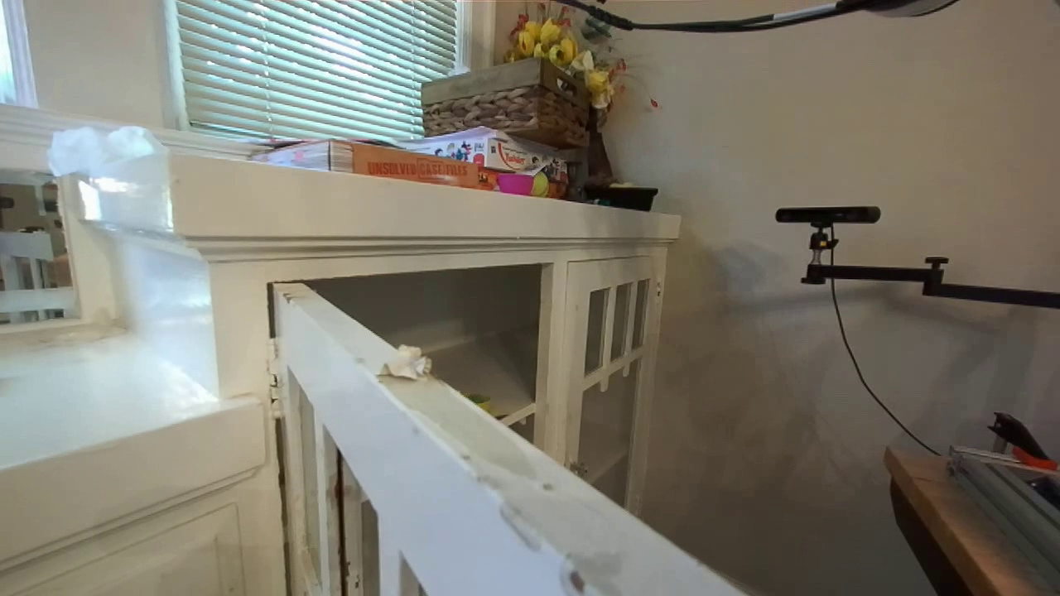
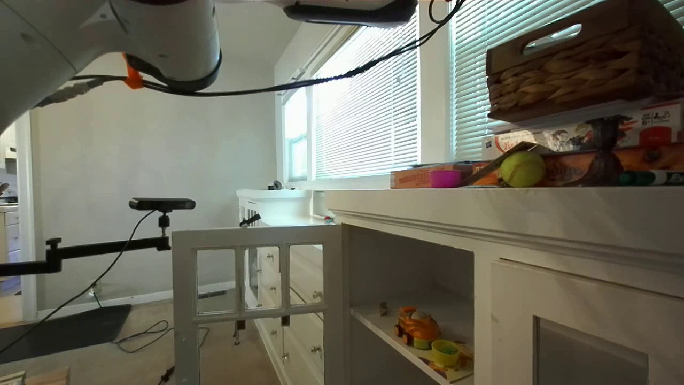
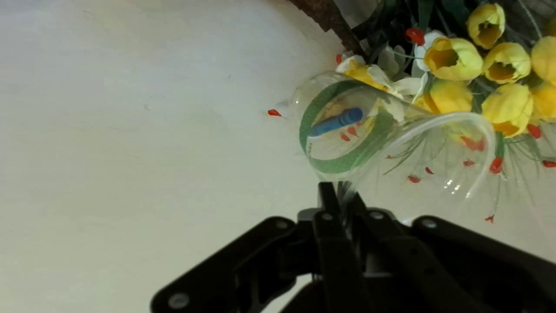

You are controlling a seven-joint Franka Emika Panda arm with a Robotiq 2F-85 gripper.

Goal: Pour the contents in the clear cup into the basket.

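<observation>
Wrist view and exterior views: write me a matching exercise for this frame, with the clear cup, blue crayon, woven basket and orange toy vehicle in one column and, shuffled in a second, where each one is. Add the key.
Things
1. clear cup
2. blue crayon
3. woven basket
4. orange toy vehicle

Places
A. on the cabinet shelf
B. pinched in the gripper
C. on top of the stacked boxes
D. inside the clear cup

Right pairs: 1-B, 2-D, 3-C, 4-A
</observation>
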